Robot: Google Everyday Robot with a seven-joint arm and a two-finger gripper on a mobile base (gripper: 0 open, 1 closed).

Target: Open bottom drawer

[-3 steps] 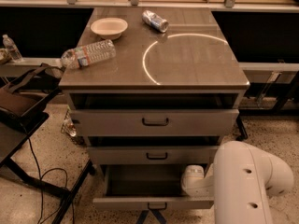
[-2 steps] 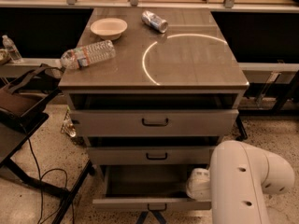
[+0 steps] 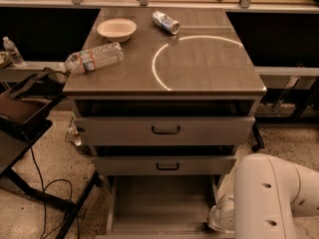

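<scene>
The bottom drawer [image 3: 159, 203] is pulled out toward me and its plain grey inside shows. Its front panel and handle are cut off by the lower edge of the view. The middle drawer [image 3: 167, 166] and the tall top drawer [image 3: 165, 130] stand slightly out, each with a black loop handle. My gripper [image 3: 220, 217] is low at the right, just inside the bottom drawer's right side wall, mostly hidden behind my white arm [image 3: 274, 198].
On the cabinet top lie a white bowl [image 3: 116, 29], a plastic water bottle [image 3: 94, 57] on its side and a can [image 3: 165, 22]. A dark bag on a black stand [image 3: 22, 111] and floor cables [image 3: 45, 193] are at the left.
My gripper has moved right, from over the bottom drawer's inside to just inside its right wall. The drawer's inside now shows unblocked.
</scene>
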